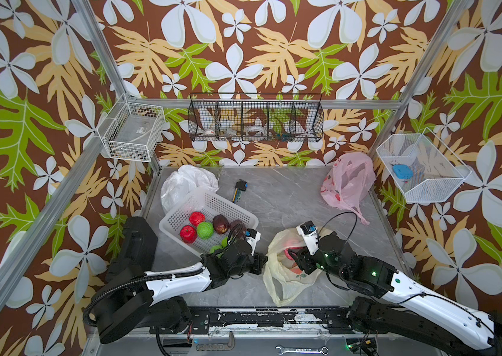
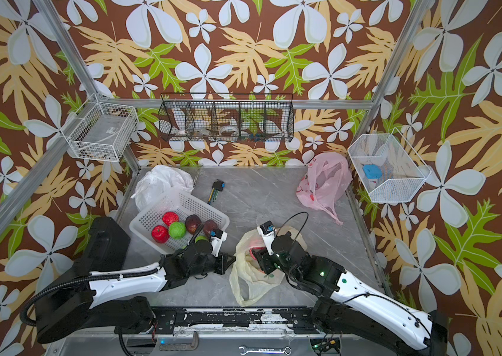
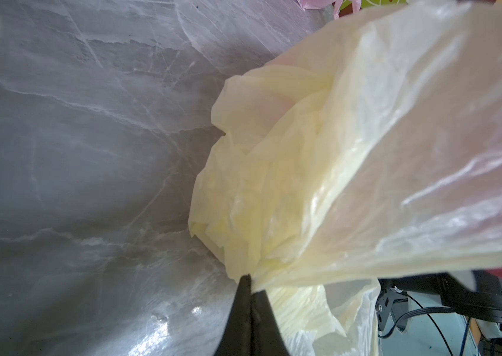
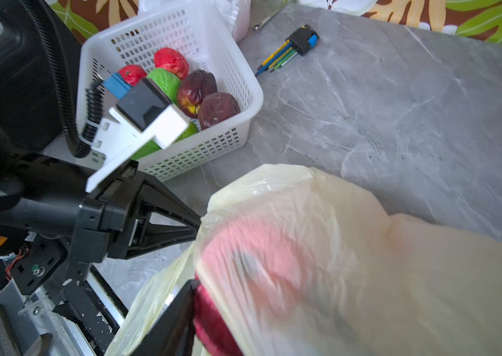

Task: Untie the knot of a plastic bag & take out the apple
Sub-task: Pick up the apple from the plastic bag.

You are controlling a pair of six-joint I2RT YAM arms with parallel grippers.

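Red apple (image 4: 212, 320) inside the yellow bag (image 1: 283, 277) at the front of the bench (image 1: 274, 200).
The left gripper (image 3: 249, 282) is pinched tight on the bag's rim. The right gripper (image 1: 293, 254) reaches into the bag's mouth with one finger against the apple; the other is hidden under film, so I cannot tell whether it grips. Farther back stands a white basket (image 1: 212, 200) of fruit.

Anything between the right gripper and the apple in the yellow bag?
Nothing visible. The right gripper is inside the translucent yellow plastic bag, one finger seemingly against the red apple. Bag film drapes over the apple on the way out; the left gripper pinches the bag's edge.
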